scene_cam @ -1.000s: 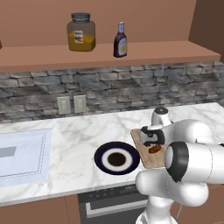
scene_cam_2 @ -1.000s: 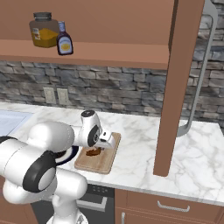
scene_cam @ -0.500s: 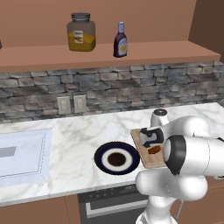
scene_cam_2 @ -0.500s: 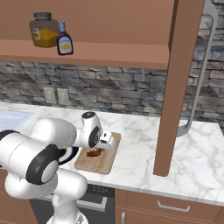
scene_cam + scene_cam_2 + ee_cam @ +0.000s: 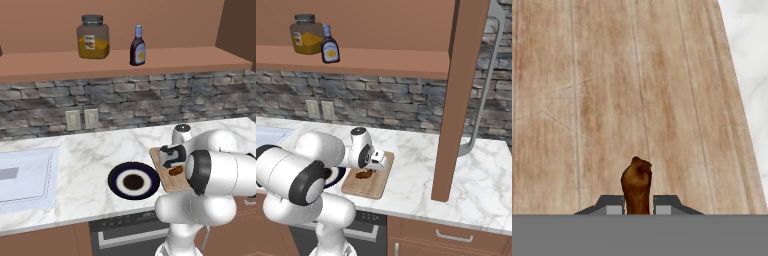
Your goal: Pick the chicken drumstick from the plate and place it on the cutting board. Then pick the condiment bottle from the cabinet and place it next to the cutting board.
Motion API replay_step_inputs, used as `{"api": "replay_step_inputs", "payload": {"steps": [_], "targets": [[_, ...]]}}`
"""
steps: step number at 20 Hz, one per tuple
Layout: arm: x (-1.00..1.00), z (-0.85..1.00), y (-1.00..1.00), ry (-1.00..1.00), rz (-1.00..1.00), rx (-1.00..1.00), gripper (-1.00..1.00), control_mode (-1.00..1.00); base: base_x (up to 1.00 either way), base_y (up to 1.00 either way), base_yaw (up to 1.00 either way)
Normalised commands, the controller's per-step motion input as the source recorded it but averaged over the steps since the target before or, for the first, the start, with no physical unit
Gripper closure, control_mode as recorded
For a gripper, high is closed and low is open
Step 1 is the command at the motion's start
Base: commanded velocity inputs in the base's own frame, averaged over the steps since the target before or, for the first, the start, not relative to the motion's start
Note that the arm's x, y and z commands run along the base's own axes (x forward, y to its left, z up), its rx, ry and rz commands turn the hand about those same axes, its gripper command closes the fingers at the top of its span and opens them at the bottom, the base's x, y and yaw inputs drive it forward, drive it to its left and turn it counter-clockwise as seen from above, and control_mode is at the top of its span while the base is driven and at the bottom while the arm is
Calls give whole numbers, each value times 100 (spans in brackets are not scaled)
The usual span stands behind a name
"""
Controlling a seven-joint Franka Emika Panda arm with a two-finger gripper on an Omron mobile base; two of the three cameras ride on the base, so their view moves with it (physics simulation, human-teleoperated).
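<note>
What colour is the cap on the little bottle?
Pale blue; the bottle on the shelf shows it best in the left base view.

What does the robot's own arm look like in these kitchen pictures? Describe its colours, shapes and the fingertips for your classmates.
The arm is made of glossy white, rounded shells joined by pale round joint caps with black rims. Its gripper ends in two small dark, flat, wedge-shaped fingertips with pale grey inner pads. No cables or markings are visible.
</note>
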Motion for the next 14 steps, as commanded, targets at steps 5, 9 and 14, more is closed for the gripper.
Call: {"api": "replay_step_inputs", "payload": {"steps": [5, 9, 14], "targets": [[5, -18, 0, 0, 0, 0, 100, -100, 0, 0, 0], [4, -22, 0, 0, 0, 0, 100, -100, 0, 0, 0], [4, -18, 0, 0, 0, 0, -100, -100, 0, 0, 0]]}}
